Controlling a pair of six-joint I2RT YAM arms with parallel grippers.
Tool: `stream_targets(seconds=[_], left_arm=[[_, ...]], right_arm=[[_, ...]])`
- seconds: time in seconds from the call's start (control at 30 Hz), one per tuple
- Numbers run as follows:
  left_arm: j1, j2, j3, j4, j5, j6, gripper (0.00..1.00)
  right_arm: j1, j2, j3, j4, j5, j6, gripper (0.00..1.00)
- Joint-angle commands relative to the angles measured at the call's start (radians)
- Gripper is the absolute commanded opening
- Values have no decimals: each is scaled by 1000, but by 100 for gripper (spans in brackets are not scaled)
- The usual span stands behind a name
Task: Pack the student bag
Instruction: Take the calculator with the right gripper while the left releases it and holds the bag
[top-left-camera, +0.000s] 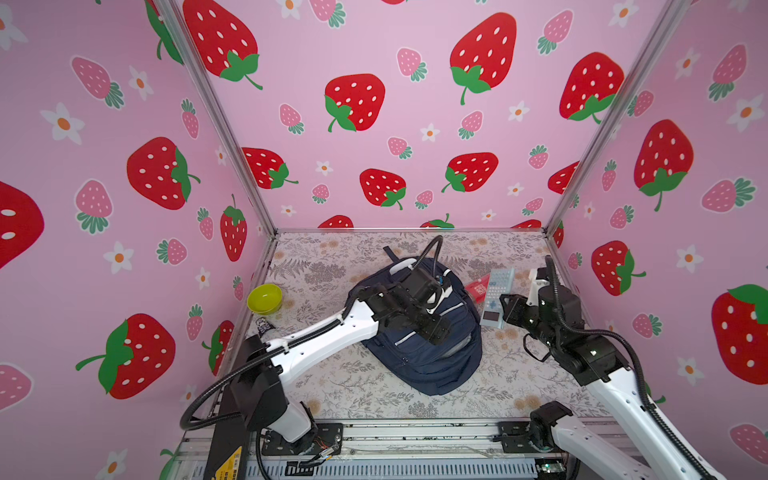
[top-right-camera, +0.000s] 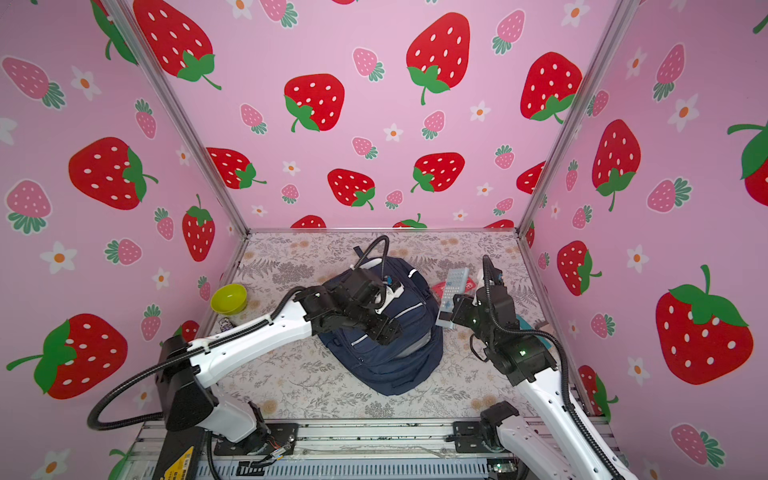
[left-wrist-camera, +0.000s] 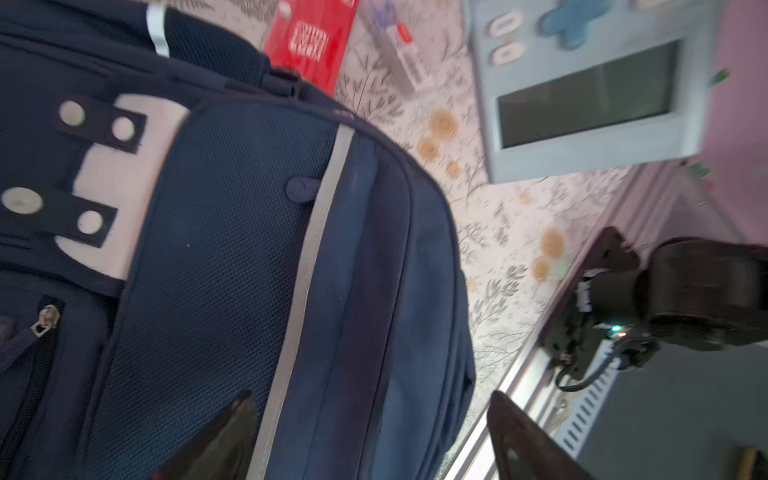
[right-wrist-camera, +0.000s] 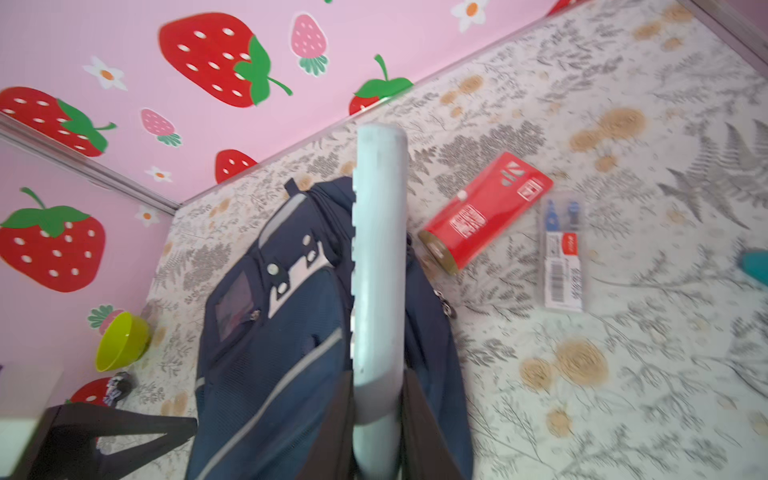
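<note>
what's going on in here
Two robot arms are packing a navy bag that lies on the table. The right gripper holds a pale blue calculator beside the bag. The left gripper hovers open over the bag's front, gripping nothing. A red pouch and a pen pack lie unpacked on the table.

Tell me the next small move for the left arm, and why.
Likely lower the left gripper onto the student bag and pinch its fabric. Its jaws stand open above the bag, empty, while the right gripper is shut on the calculator beside the bag, and no clear opening shows.
</note>
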Motion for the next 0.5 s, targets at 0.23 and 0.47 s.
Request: stream_targets(seconds=[0.23, 0.47], left_arm=[[-20, 135, 149, -104, -125, 50, 29], [-9, -7, 97, 28, -82, 46, 0]], right_arm=[[-10, -169, -204, -54, -219, 150, 2], [8, -138, -321, 261, -416, 246, 1]])
